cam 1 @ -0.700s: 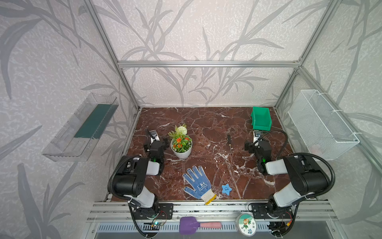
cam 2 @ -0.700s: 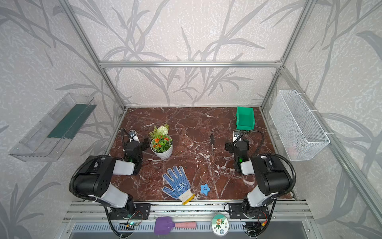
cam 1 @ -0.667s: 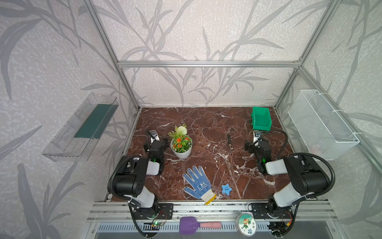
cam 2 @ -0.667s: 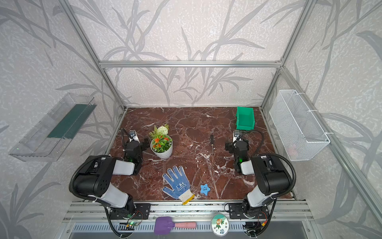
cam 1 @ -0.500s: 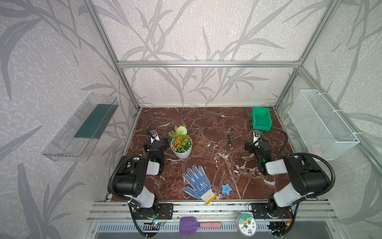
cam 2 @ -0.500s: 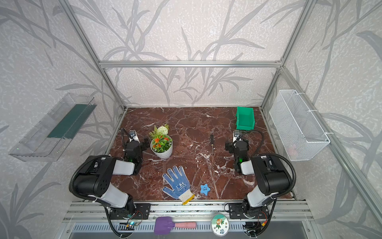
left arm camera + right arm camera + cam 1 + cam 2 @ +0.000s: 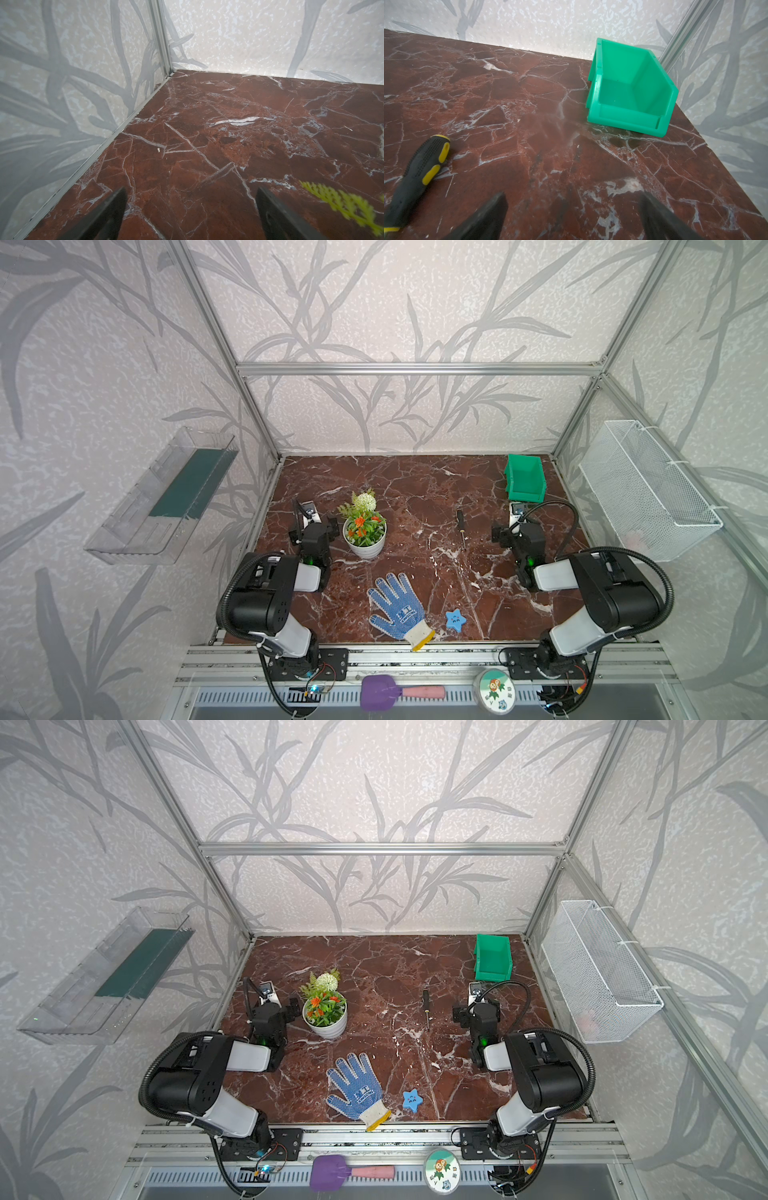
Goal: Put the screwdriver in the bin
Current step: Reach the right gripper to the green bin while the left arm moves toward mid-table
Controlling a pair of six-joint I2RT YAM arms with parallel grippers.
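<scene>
Right gripper (image 7: 573, 195): jaws spread wide, nothing between them, low over the table (image 7: 529, 104), just short of the lowered front lip of the bin (image 7: 625, 120). Left gripper (image 7: 191, 190): likewise spread and empty, well apart from the bin. Screwdriver (image 7: 423, 164): flat on the table, near the bin's front but outside it, untouched. Bin empty. Seemingly nothing done so far; left to do: reach over, pinch the handle, lift, carry to the bin, release.

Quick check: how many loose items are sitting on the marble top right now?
5: bin in the far right corner, screwdriver centre-right, potted plant centre-left, glove and blue star at the front. Small things may be hidden from these views.
</scene>
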